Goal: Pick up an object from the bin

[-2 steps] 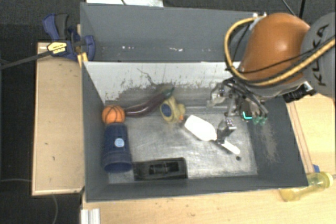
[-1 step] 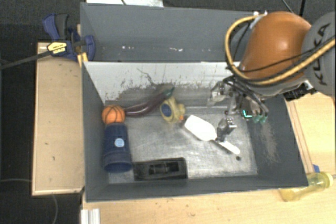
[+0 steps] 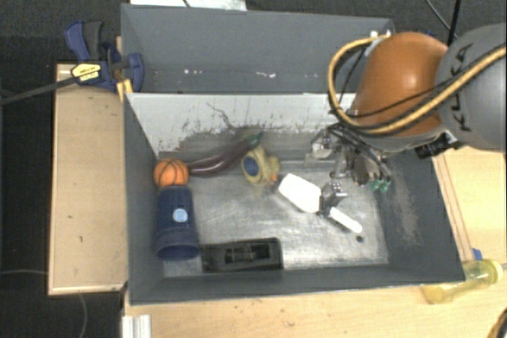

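Note:
My gripper (image 3: 333, 195) hangs low in the right half of the bin, its fingers pointing down. Right under it lies a white flat piece (image 3: 298, 191) with a white stick-like part (image 3: 346, 221) running off to the lower right. The fingertips sit at the right end of the white piece, touching or nearly touching it. A yellowish tape roll with a blue core (image 3: 258, 167) lies a little to the left of the white piece.
Along the left wall lie an orange ball (image 3: 171, 172) and a dark blue cylinder (image 3: 175, 224). A dark purple curved thing (image 3: 215, 163) rests near the back. A black rectangular block (image 3: 242, 255) lies by the front wall. The arm's orange cover hangs over the right wall.

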Robot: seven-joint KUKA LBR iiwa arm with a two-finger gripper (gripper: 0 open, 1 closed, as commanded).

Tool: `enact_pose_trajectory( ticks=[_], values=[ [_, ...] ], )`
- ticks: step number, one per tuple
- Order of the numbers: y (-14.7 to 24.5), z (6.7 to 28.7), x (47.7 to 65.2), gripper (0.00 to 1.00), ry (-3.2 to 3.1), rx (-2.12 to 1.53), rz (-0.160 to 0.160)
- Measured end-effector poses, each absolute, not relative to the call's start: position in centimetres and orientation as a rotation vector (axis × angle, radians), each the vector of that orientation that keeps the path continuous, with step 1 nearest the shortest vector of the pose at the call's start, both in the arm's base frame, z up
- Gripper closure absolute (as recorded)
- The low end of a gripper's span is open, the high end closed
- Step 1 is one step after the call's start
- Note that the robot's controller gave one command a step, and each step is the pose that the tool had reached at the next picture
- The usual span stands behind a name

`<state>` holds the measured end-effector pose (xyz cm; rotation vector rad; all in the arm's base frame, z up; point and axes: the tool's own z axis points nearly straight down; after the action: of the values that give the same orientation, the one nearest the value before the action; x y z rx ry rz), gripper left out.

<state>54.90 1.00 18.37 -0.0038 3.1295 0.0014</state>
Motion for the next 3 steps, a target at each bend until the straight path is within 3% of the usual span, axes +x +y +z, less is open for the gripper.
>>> enact_pose_trajectory(
  ticks=[1, 2, 3],
  values=[
    [0.8, 11.5, 55.3, 0.00, 3.125, 0.243, 0.002],
    [-3.4, 7.6, 58.1, 1.00, 3.140, -0.064, 0.008],
    [-3.4, 7.6, 58.1, 1.00, 3.140, -0.063, 0.008]
  ],
)
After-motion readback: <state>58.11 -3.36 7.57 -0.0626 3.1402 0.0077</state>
